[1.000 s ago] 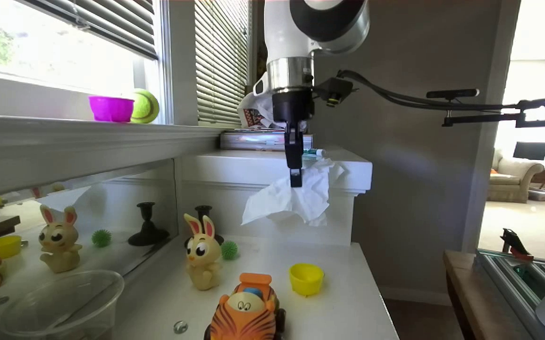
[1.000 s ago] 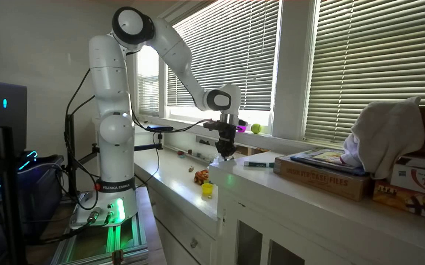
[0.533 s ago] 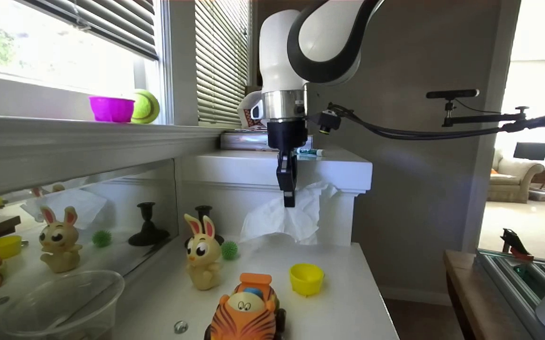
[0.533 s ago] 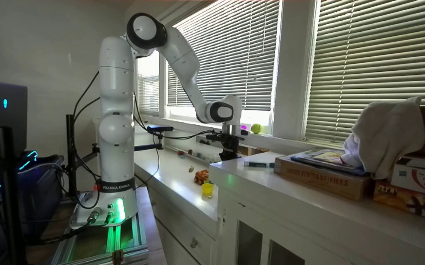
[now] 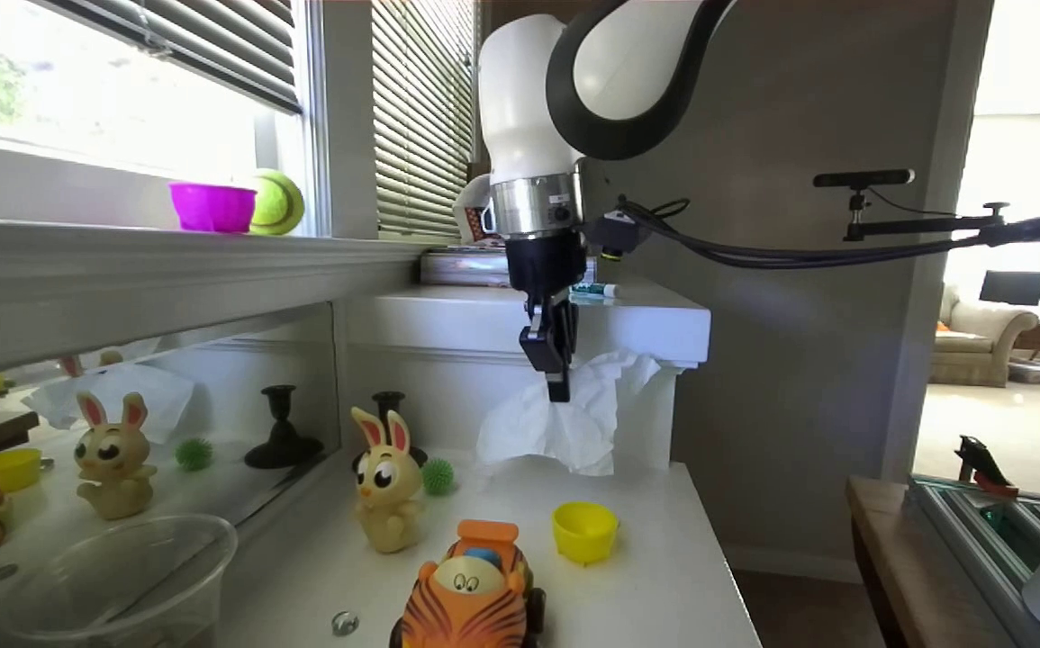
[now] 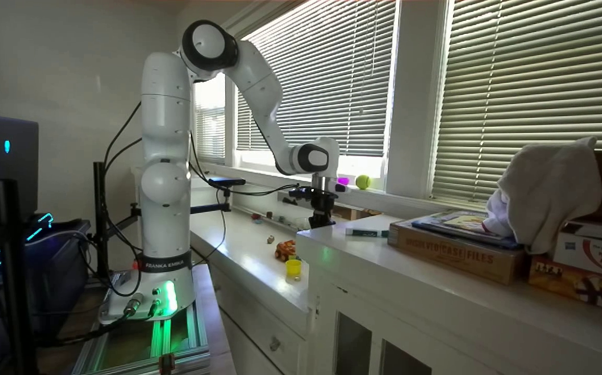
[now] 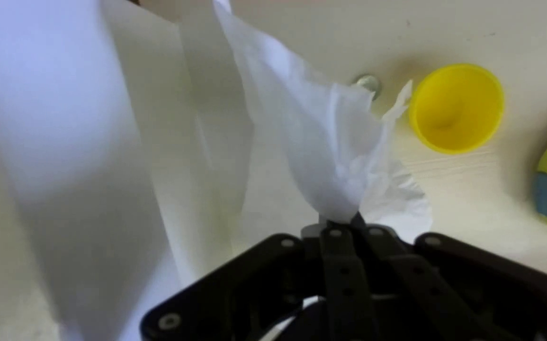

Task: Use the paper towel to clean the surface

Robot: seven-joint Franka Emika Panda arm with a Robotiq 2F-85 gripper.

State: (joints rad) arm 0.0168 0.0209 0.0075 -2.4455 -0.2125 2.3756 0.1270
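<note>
Crumpled white paper towel (image 7: 316, 128), thin and creased, with uneven flaps, tight in the pincer (image 5: 559, 392)

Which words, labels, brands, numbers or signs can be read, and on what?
"FRANKA EMIKA": robot arm's base band
"UNSOLVED CASE FILES": brown box
"Twis", cut off at the picture edge: white box
Too small or blurred: print on the marker, orange box, colourful cover and wrist collar; the laptop's glowing logo.
</note>
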